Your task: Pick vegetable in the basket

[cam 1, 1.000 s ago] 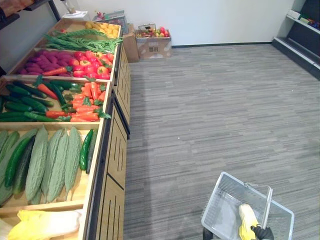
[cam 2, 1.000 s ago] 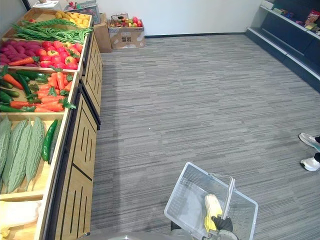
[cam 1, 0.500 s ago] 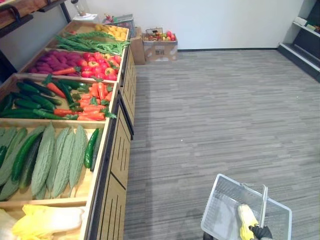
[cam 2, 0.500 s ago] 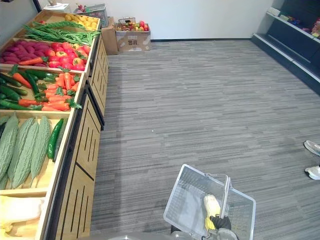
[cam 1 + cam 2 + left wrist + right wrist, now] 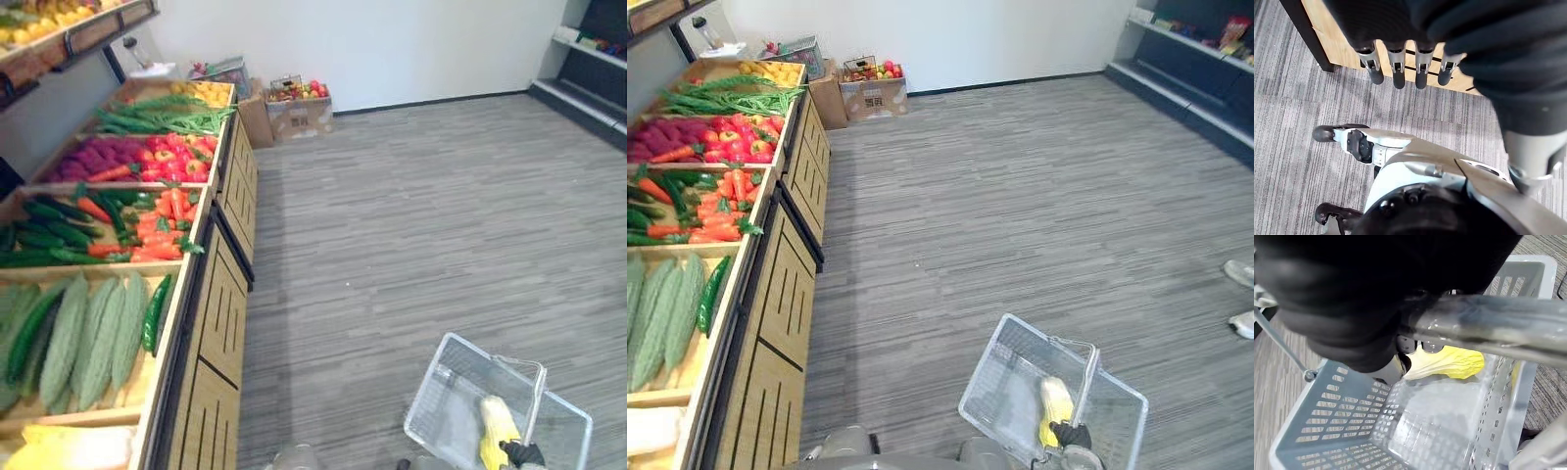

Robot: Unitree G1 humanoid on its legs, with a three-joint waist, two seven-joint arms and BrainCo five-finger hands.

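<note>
**Basket carried with one vegetable already inside**
The right hand (image 5: 521,453) is closed round the grey metal handle (image 5: 1488,328), so the clear grey plastic basket (image 5: 427,384) hangs free. The pale yellow leafy cabbage (image 5: 498,431) lies on its bottom, under the handle. The left hand (image 5: 1399,73) hangs with straight, empty fingers beside the wooden display stand (image 5: 220,323), probably kept free for picking.

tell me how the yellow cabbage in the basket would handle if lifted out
The yellow cabbage looks long and leafy, so its tip would probably flop while the stalk end is firmer. Its smooth, waxy look suggests it is light and a bit slippery. Lying flat in the clear basket, it seems unlikely to roll.
</note>
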